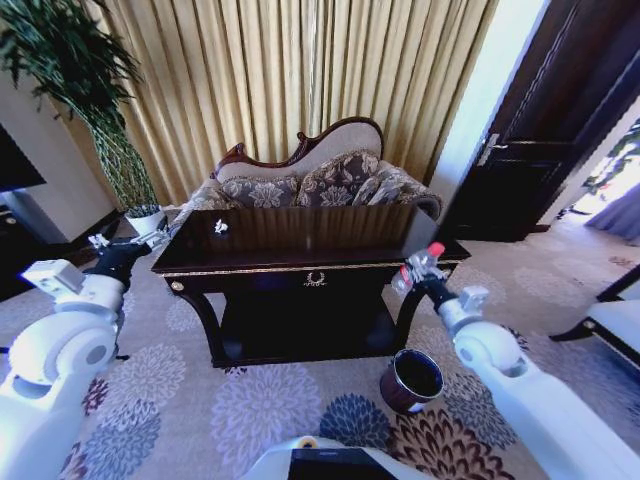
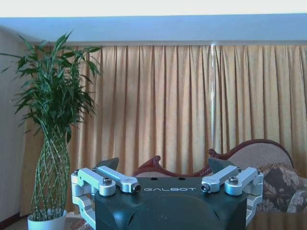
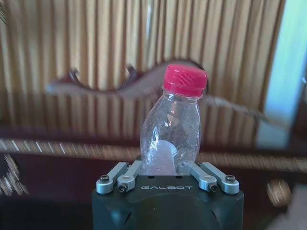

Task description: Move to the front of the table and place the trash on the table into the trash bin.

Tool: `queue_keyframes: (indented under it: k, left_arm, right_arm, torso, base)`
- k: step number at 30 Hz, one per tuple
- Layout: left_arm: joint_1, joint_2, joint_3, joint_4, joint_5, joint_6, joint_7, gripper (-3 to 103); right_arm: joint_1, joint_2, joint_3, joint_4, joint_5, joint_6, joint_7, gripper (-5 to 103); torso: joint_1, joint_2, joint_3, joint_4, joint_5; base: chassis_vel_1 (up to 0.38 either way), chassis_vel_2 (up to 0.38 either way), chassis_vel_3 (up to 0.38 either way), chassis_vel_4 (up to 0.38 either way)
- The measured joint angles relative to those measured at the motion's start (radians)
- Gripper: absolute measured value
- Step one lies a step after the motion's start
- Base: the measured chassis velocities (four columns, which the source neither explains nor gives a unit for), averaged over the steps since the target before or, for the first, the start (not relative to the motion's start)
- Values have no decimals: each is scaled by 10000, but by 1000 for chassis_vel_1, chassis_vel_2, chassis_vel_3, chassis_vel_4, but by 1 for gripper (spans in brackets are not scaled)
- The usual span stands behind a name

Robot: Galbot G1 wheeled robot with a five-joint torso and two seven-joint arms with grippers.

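Observation:
The table [image 1: 300,268] is dark and glossy with gold trim and stands straight ahead. A white crumpled scrap of trash [image 1: 220,227] lies on its left part. My right gripper [image 1: 422,280] hovers at the table's front right corner, shut on a clear plastic bottle [image 1: 417,264] with a red cap. In the right wrist view the bottle [image 3: 172,127] stands upright between the closed fingers [image 3: 125,176]. The trash bin [image 1: 412,381], a small dark maroon bucket, sits on the carpet below that gripper. My left gripper [image 1: 122,252] hangs off the table's left end and is open [image 2: 164,165], holding nothing.
A patterned sofa [image 1: 310,180] stands right behind the table before tan curtains. A plant in a white pot [image 1: 143,216] is at the back left, a dark door [image 1: 540,130] at the right, and a chair [image 1: 612,320] at the right edge. Flowered carpet lies in front.

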Motion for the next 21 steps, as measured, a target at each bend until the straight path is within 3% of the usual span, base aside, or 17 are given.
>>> queue_keyframes:
  k: [7, 12, 21]
  left_arm:
    - [125, -29, -241, -111, -30, -9, 8, 100]
    - [357, -41, -577, -255, -99, -44, 30, 100]
    - [460, -8, -782, -359, -252, -62, 32, 100]
  right_arm:
    - [440, 599, -717, -2073, -641, 186, 5, 24]
    - [1276, 1311, -1174, -4537, -1246, 610, -22, 24]
    - [2119, 1883, -1168, -7425, -1930, 1280, -199, 24]
  torso:
    - [2, -1, 2, 2, 1]
    - [0, 0, 1, 3, 0]
    - [1, -1, 1, 0, 0]
  base:
    - [0, 0, 0, 0]
    - [0, 0, 0, 0]
    - [0, 0, 0, 0]
